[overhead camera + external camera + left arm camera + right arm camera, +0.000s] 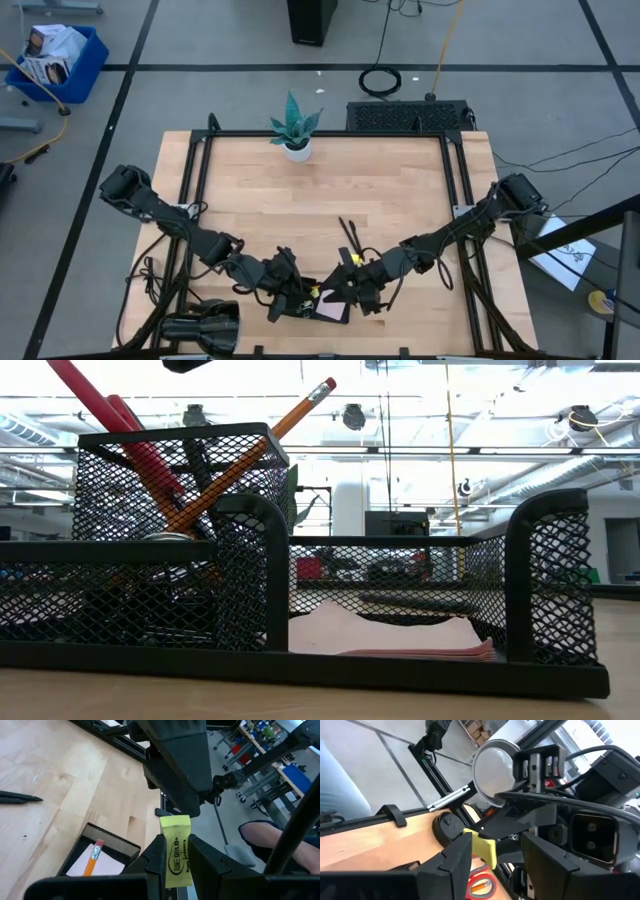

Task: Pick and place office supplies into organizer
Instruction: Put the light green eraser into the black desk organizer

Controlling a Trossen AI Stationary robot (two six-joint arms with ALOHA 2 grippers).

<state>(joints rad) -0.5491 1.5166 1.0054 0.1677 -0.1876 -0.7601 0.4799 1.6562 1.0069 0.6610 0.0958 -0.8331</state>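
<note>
Above the organizer (325,305) at the table's near edge, left gripper (175,855) pinches a yellow eraser (176,851); right gripper (495,851) brackets the same eraser, fingers apart. Pencils (250,455), scissors (120,430), note pad (400,640) sit inside organizer.

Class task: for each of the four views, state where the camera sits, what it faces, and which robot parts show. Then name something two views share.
High: overhead, looking down on table, both arms.
Low: tabletop level, facing mesh organizer, pencil; no arms clear.
Left wrist: left gripper holding yellow piece.
Right wrist: right gripper at that piece.
Shared: both wrist views show the yellow piece.
</note>
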